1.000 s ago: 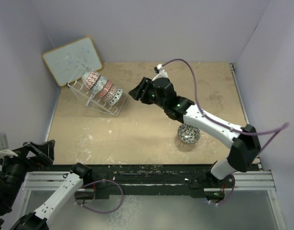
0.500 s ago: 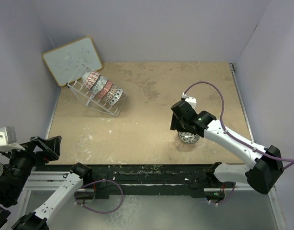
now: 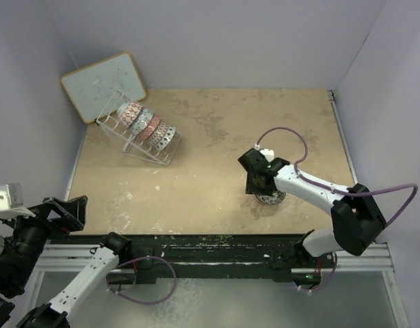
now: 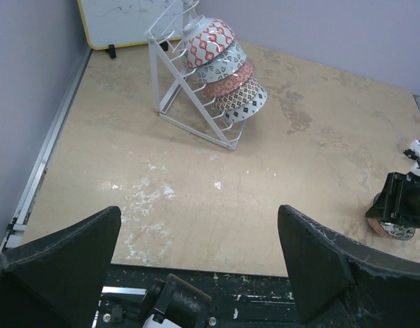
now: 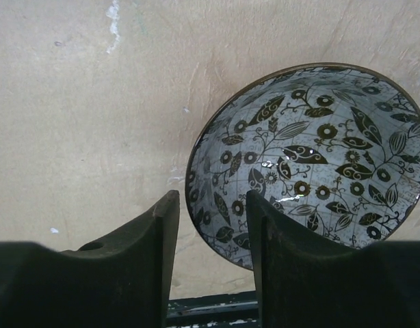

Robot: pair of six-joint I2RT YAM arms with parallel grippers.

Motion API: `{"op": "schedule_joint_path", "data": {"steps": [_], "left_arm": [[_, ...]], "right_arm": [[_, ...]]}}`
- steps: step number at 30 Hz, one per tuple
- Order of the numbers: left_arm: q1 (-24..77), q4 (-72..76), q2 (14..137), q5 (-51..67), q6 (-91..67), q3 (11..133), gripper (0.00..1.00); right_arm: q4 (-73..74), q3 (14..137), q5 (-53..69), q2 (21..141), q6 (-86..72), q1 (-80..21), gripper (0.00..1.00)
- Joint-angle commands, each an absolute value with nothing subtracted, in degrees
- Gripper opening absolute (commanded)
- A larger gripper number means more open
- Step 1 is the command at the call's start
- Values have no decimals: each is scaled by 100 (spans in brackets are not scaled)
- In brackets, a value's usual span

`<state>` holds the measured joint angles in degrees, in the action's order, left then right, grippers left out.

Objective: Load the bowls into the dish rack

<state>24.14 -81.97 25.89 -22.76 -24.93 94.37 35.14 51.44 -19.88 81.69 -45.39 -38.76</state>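
The right gripper (image 5: 210, 205) is down at the flowery grey bowl (image 5: 312, 164) on the table (image 3: 210, 137). Its fingers are apart, one each side of the rim, maybe just touching. Five bowls (image 4: 224, 72) stand in the dish rack (image 4: 196, 109). The left gripper (image 4: 198, 212) gapes, holding nothing.

Right tool (image 5: 210, 198) low, jaws apart; left tool (image 4: 198, 210) spread, apparently parked.
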Motion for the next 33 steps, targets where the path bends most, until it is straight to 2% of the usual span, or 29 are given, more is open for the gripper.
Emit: {"op": "schedule_joint_path", "data": {"steps": [1, 6, 8, 10, 12, 16, 21, 27, 33], "left_arm": [[2443, -8095, 2533, -2330, -2531, 9404, 99], [2451, -8071, 2529, -2329, -2531, 9335, 99], [2452, -8068, 2516, -2339, -2540, 9317, 99], [2452, -8077, 2506, -2361, -2533, 9301, 99], [2453, -8085, 2511, -2378, -2537, 9297, 99], [2458, -8090, 2503, -2386, -2555, 9316, 99], [2452, -8193, 2527, -2438, -2575, 9439, 99], [2455, -8300, 2629, -2502, -2559, 9705, 99], [2452, -8406, 2697, -2563, -2526, 9931, 99]], "right_arm": [[3374, 4937, -2016, 8234, -4544, -3867, 42], [3321, 4768, -2059, 8076, -4710, -3867, 30], [3306, 4759, -2055, 7939, -4736, -3865, 21], [3301, 4836, -2056, 7802, -4697, -3867, 7], [3301, 4968, -2059, 7683, -4654, -3867, 1], [3121, 5399, -2028, 7491, -4405, -3864, 0], [2242, 6033, -1145, 7338, -4098, -3867, 0], [-287, 6768, 964, 7514, -4086, -3859, 0], [-2919, 7710, 2518, 8499, -5011, -3872, 0]]}}
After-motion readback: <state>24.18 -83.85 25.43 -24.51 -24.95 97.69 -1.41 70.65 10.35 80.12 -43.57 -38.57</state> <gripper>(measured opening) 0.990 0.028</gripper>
